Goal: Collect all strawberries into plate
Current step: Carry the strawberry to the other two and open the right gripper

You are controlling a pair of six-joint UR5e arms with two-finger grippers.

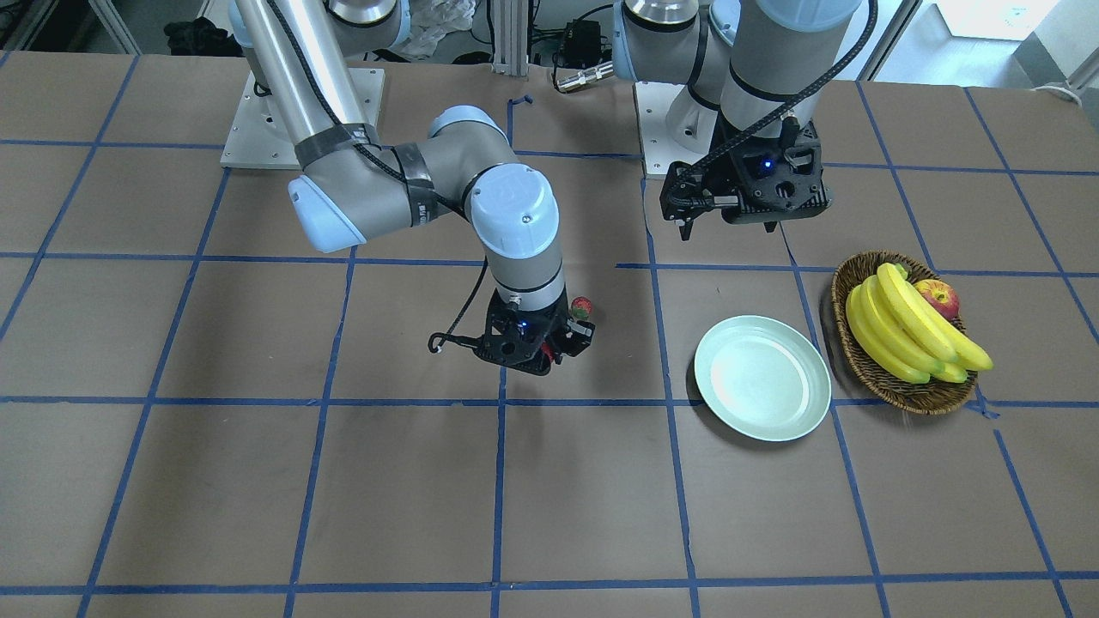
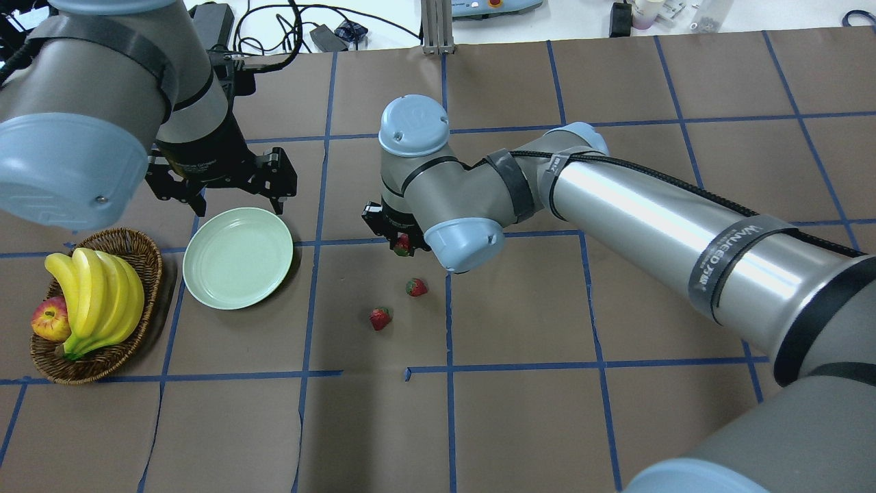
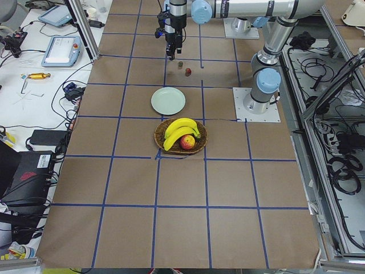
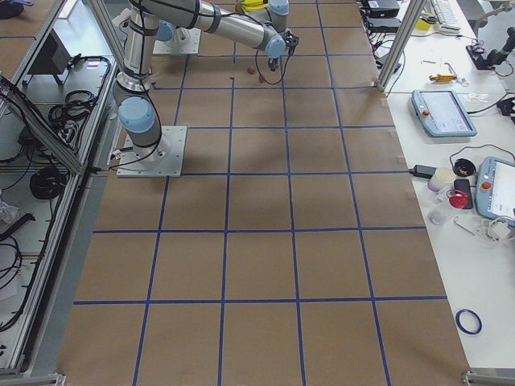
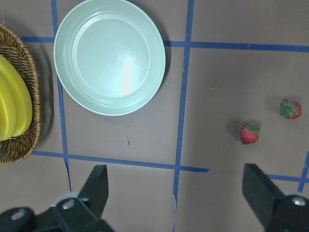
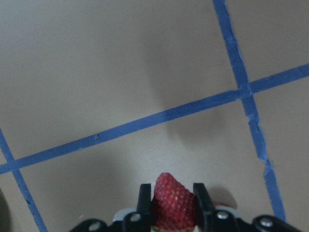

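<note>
Brown table (image 2: pixel 547 424) (blue tape grid (image 2: pixel 449 370)), 2 strawberries (image 2: pixel 380 318) loose.

Plate (image 2: pixel 237 258): I'm seeing it lying just right of the basket (image 2: pixel 156 274).
Two strawberries (image 2: pixel 416 287) (image 2: pixel 380 318): lying right of the plate, near each other.
Third strawberry (image 6: pixel 174 205): sitting inside my right gripper (image 6: pixel 172 193).

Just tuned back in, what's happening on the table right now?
The right gripper is shut on a strawberry, holding it over the table. A second strawberry and a third strawberry lie loose on the table close by. The plate is empty, so nothing is delivered yet. The left gripper hangs open near the plate, holding nothing.
</note>
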